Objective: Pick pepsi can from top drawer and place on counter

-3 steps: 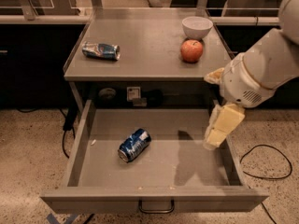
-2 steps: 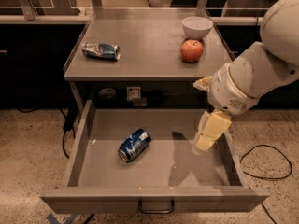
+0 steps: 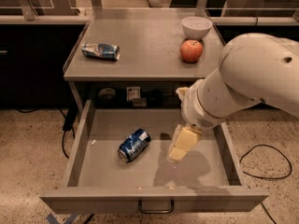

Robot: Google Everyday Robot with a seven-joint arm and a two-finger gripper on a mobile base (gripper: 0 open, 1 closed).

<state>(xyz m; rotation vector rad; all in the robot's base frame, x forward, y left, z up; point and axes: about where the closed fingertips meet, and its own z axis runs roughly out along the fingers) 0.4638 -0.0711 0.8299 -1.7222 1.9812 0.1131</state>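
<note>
You had two cans: one pepsi can [image 3: 134, 145] in the top drawer [image 3: 79, 146] and one crushed can [image 3: 100, 51] on the counter [image 3: 145, 45]. You also had one apple [image 3: 191, 51], one bowl [image 3: 196, 27] and one gripper [image 3: 179, 149], hanging over the drawer's right half.

Deep-blue pepsi can [image 3: 134, 145] with white swirls, grey top drawer [image 3: 78, 146], grey counter [image 3: 140, 55], cream gripper [image 3: 178, 151] over the drawer, red apple [image 3: 191, 51]

Place: probably a lab or office test area; little of the room shows.
Floor: speckled hard floor [image 3: 28, 148], loose black cable [image 3: 266, 145] at its right edge.
Background: dark benches [image 3: 32, 64] along the top edge.
Furniture: grey metal counter [image 3: 145, 45] over the open top drawer [image 3: 93, 202].
Robot: gripper [image 3: 180, 146] above the drawer's right half.
</note>
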